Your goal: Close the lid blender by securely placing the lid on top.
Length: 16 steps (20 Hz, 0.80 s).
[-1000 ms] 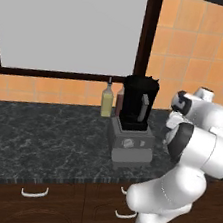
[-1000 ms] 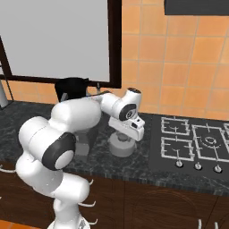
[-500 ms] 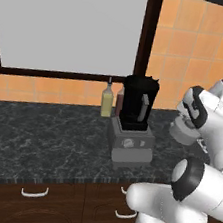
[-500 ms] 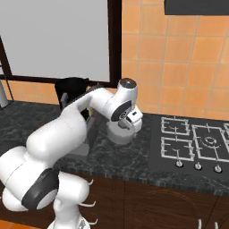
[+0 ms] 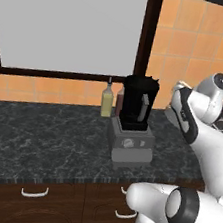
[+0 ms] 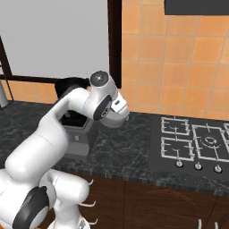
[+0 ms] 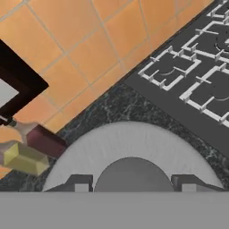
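My gripper [image 7: 133, 182] is pinched on the lid [image 7: 134, 152], one fingertip [image 7: 78, 182] at each side of its raised centre knob. In the hand view the light-grey cap sits directly before my fingers, above the dark marble counter [image 7: 112, 107], with the hob [image 7: 197, 76] to one side and two bottles [image 7: 31, 150] to the other. The blender [image 5: 133, 122] stands on the counter, jar top uncovered, a yellowish bottle [image 5: 106, 100] just beside it. The lid [image 5: 173, 115] is held up off the counter, apart from the blender, on the hob side.
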Motion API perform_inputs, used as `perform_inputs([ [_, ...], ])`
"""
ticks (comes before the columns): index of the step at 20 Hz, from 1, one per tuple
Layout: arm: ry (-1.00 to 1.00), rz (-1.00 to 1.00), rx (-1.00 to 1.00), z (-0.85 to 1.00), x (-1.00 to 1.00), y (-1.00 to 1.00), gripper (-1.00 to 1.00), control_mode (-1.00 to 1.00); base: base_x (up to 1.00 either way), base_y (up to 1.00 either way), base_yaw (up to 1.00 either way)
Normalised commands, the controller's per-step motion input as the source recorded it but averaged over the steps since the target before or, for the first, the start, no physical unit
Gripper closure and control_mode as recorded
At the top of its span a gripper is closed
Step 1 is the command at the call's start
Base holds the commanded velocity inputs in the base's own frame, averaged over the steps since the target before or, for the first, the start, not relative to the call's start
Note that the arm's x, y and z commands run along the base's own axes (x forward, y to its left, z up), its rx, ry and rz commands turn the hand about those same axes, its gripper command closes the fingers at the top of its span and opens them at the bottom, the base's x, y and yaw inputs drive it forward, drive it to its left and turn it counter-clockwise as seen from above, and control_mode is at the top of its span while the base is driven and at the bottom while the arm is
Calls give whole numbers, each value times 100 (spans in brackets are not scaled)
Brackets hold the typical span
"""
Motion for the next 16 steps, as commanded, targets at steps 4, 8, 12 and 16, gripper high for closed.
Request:
perform_inputs([
  [4,-17,-12,-12,100,0,21,100,-100,0,0,0],
  [8,-2,-11,-2,100,-18,0,100,-100,0,0,0],
  [12,-2,-3,0,100,0,0,100,-100,0,0,0],
  [16,-2,0,0,100,0,0,100,-100,0,0,0],
])
